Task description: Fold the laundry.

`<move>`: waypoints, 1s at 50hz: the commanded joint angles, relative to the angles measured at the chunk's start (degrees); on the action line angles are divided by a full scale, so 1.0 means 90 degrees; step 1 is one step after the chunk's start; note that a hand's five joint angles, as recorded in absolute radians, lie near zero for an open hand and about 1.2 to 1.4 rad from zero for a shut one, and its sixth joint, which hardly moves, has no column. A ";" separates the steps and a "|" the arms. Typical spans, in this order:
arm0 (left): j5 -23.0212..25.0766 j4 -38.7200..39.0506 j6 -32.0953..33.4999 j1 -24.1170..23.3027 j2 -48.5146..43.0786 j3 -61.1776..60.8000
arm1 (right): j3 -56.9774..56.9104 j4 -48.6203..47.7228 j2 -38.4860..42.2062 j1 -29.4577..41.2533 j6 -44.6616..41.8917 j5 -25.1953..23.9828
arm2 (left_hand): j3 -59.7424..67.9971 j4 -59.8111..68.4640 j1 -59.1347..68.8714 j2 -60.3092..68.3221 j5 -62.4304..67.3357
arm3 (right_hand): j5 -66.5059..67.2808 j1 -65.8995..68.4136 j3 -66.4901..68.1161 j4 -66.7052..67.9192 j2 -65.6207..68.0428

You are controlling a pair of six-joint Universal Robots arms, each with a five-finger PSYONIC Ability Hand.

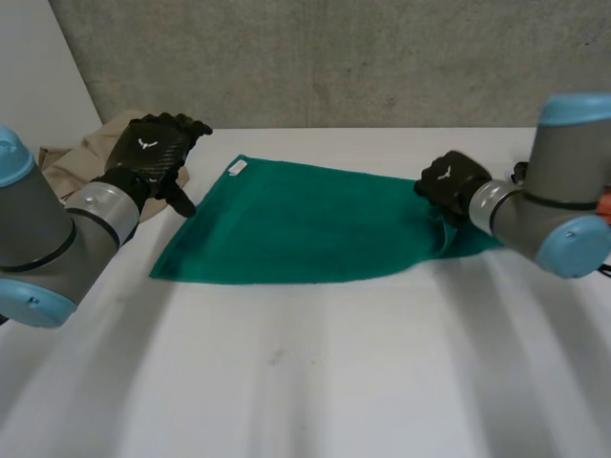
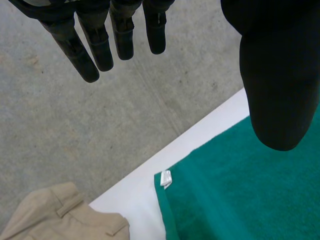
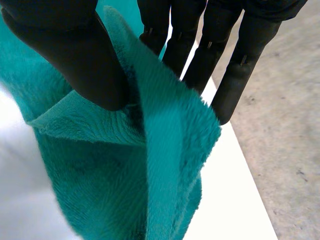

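Where the right arm [image 1: 554, 215] crosses the right side of the frame, it covers the near right corner of the green towel [image 1: 305, 224], so the outline of that end cannot be made out in the head view. The beige garment [image 1: 76, 157] at the upper left is largely hidden behind the left arm and the left robot hand [image 1: 153, 148]. Only a waistband and a belt loop can be read in the left wrist view.

The towel lies spread flat across the middle of the white tabletop [image 1: 305, 382]. It is a deep green pile fabric, one layer thick, with a small white label [image 1: 238, 168] at its far left corner. Its right edge is lifted and creased into a fold.

The right robot hand [image 1: 449, 186] pinches that raised edge between its thumb and straight fingers [image 3: 235, 75], as the right wrist view shows. The left robot hand hangs over the towel's left edge with fingers straight and spread, holding nothing. Its thumb does not touch the cloth.
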 commanded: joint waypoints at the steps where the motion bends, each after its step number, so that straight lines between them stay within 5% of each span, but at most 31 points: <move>1: 0.0042 -0.0413 0.0426 0.0165 0.0035 -0.0128 | 0.1422 -0.0370 -0.1527 -0.0334 0.1268 -0.0121 | 0.0039 0.0057 0.0082 0.0039 0.0130 | 0.1656 0.1845 0.1351 0.1292 0.1434; 9: 0.0296 -0.1409 0.1842 0.0234 -0.0121 -0.0265 | 0.2487 -0.0878 -0.1938 -0.0979 0.2420 0.0436 | 0.1029 0.1047 0.1071 0.1029 0.1120 | 0.1656 0.1845 0.1351 0.1292 0.1434; 16: 0.0326 -0.2142 0.2643 0.0204 -0.0716 -0.0109 | 0.3141 -0.0966 -0.1880 -0.1009 0.2636 0.0270 | 0.2301 0.2319 0.2344 0.2301 0.2392 | 0.1656 0.1845 0.1351 0.1292 0.1434; 50: -0.0367 -0.1840 0.2790 -0.0137 -0.2308 0.1385 | 0.3913 -0.1650 -0.1958 -0.0657 0.2226 0.0084 | 0.2470 0.2488 0.2513 0.2470 0.2561 | 0.1656 0.1845 0.1351 0.1292 0.1434</move>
